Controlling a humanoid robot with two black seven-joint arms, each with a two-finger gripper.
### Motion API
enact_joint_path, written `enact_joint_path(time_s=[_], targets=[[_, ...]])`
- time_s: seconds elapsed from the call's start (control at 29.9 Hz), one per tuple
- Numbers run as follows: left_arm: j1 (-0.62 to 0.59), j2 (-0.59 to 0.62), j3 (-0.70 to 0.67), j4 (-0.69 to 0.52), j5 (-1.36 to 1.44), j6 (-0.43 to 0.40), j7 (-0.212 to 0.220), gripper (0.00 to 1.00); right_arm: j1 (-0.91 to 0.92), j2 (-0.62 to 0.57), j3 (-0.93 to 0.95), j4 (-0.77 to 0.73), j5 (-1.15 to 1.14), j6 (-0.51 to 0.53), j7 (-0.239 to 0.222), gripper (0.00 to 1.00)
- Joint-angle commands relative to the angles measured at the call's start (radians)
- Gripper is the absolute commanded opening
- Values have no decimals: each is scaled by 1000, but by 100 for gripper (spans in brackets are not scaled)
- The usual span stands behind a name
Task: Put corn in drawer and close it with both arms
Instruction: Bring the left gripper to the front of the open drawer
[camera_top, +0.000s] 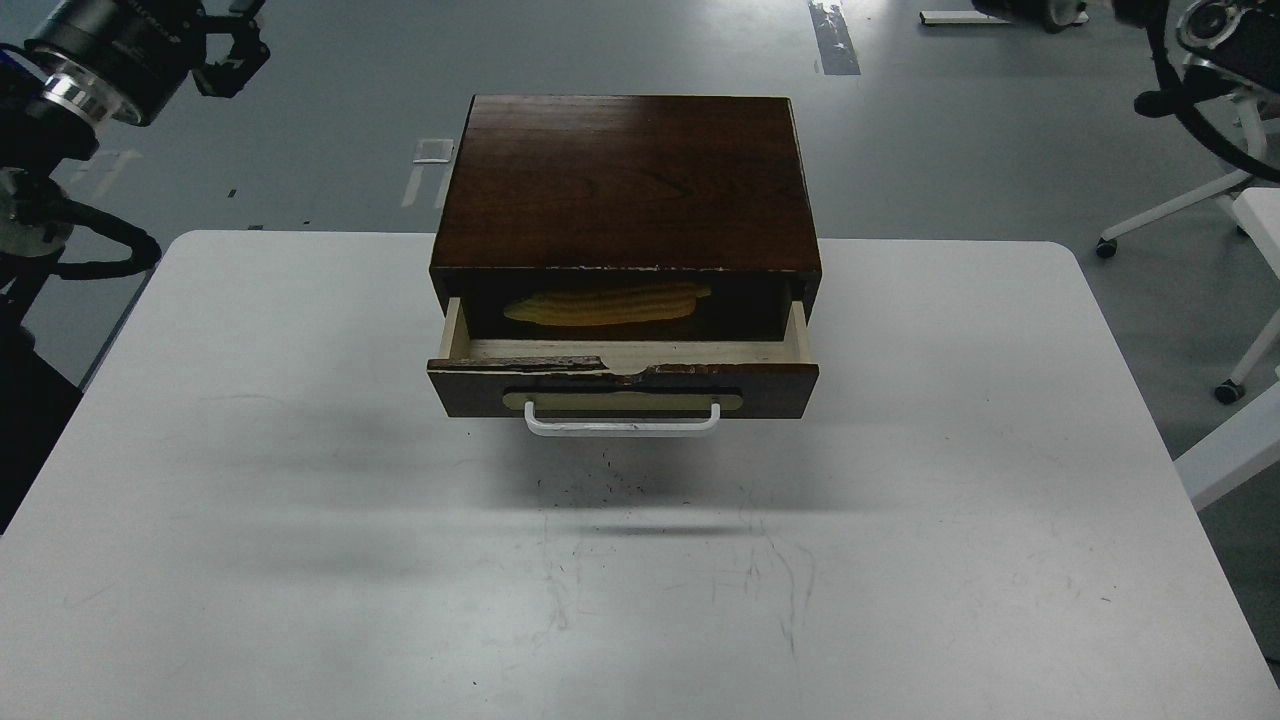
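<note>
The corn (600, 303) lies lengthwise inside the open drawer (770, 381), towards the back and in the shade of the box top (625, 180). The drawer stands pulled out a short way, its white bar handle (620, 428) facing me and its top edge chipped. My left gripper (233, 52) is high at the far left, off the table, open and empty. Of my right arm (1205, 40) only a piece shows at the top right corner; its gripper is out of view.
The brown box stands at the back middle of the white table (300, 450). A white chair base (1190, 210) and a white frame leg (1235, 450) stand on the floor to the right of the table.
</note>
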Motion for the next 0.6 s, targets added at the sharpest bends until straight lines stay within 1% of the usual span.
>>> enact_joint_path(time_s=[0.0, 0.07, 0.13, 0.17, 0.2, 0.27, 0.3, 0.33, 0.37, 0.4, 0.43, 0.47, 0.5, 0.57], targets=[[-3, 22, -10, -215, 157, 0, -7, 91, -129, -53, 98, -61, 203, 2, -1, 100], [-1, 31, -10, -276, 197, 0, -10, 87, -175, -56, 131, -93, 252, 9, -1, 100], [-1, 40, -10, -361, 301, 0, -10, 83, -243, -58, 192, -151, 306, 35, -1, 100], [-1, 51, -12, -428, 393, 0, -15, 79, -289, -58, 232, -188, 336, 59, -1, 100], [0, 72, -12, -501, 486, 0, -36, 76, -332, -58, 270, -220, 363, 84, -1, 100], [0, 94, -12, -569, 592, 0, -72, 71, -370, -56, 311, -243, 390, 104, -1, 100], [0, 109, -10, -630, 710, 0, -107, 59, -402, -53, 348, -257, 413, 116, -1, 100], [0, 112, -9, -660, 770, 0, -119, 52, -419, -52, 365, -259, 420, 119, -1, 100], [0, 118, -7, -719, 889, 0, -135, 43, -442, -52, 396, -259, 426, 122, -1, 100], [0, 120, -6, -747, 945, 0, -136, 40, -450, -50, 411, -259, 427, 122, 0, 100], [0, 122, 2, -795, 1048, 0, -138, 27, -467, -49, 436, -259, 426, 122, 0, 100], [0, 122, 6, -836, 1126, 0, -139, 9, -479, -47, 453, -259, 427, 122, 0, 100], [2, 120, 8, -853, 1159, 0, -141, 2, -485, -45, 459, -259, 427, 122, 0, 100], [5, 118, 13, -904, 1217, 0, -141, 0, -501, -45, 459, -259, 426, 128, 0, 100]])
